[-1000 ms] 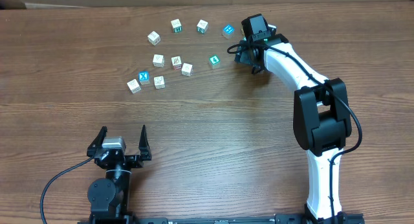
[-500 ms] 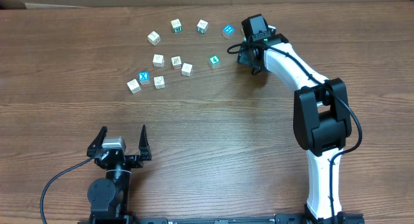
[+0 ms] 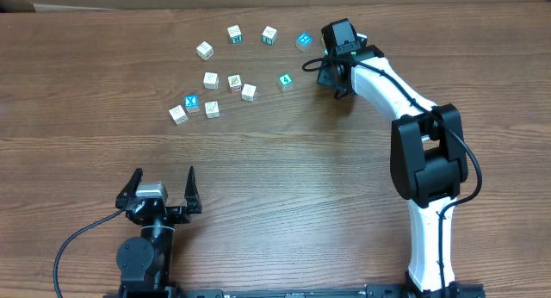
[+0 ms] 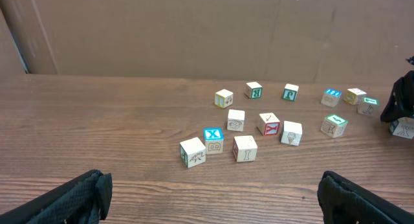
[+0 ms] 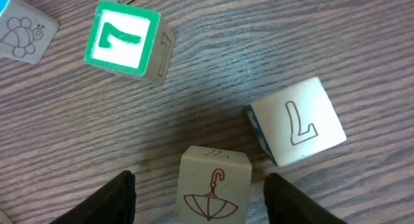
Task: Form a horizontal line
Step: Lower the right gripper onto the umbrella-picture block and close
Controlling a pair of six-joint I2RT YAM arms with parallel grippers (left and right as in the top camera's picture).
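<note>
Right tool partly closed; whitish cubes (image 3: pixel 211 79) lie scattered; right tool (image 5: pixel 200 186) gapes around umbrella cube (image 5: pixel 215 191); left tool (image 3: pixel 164 173) released.

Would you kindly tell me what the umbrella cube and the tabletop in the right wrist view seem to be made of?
Umbrella cube: likely pale bare wood, matte; faint grain lines show under a printed reddish-brown drawing. Tabletop: wood or wood-look laminate, brown with dark streaked grain and slight sheen; the view cannot settle which.
</note>
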